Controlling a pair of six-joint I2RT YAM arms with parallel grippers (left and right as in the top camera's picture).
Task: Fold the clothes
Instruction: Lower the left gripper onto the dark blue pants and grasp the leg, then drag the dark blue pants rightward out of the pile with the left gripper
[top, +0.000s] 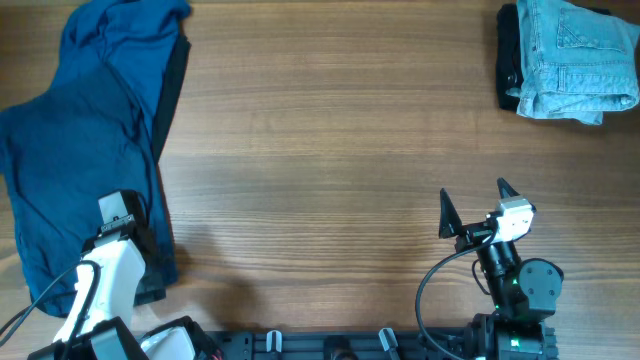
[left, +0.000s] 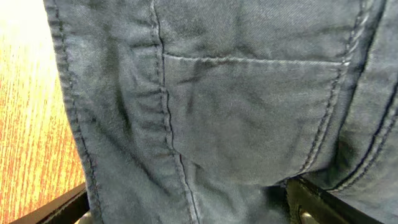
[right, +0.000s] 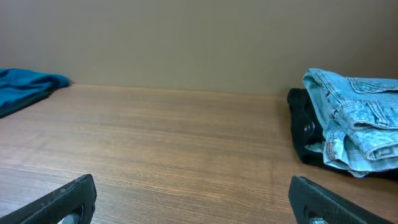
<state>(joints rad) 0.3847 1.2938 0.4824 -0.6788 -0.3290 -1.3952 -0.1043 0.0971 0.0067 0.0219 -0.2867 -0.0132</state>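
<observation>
Two grippers, both spread open.
Left gripper (left: 186, 210) presses into blue trousers (top: 80, 130); right gripper (top: 475, 203) hovers over tabletop (top: 320, 150).

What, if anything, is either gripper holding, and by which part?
Nothing is held: the left gripper is open over the blue garment; the right gripper is open and empty.

A dark blue garment (left: 236, 112) fills nearly everything here, close up, seams running down it and a stitched pocket (left: 249, 118) across the middle. Wooden tabletop (left: 25, 112) shows at left. The pincer (left: 193, 208) stands wide, its dark fingers (left: 317, 202) in the bottom corners
</observation>
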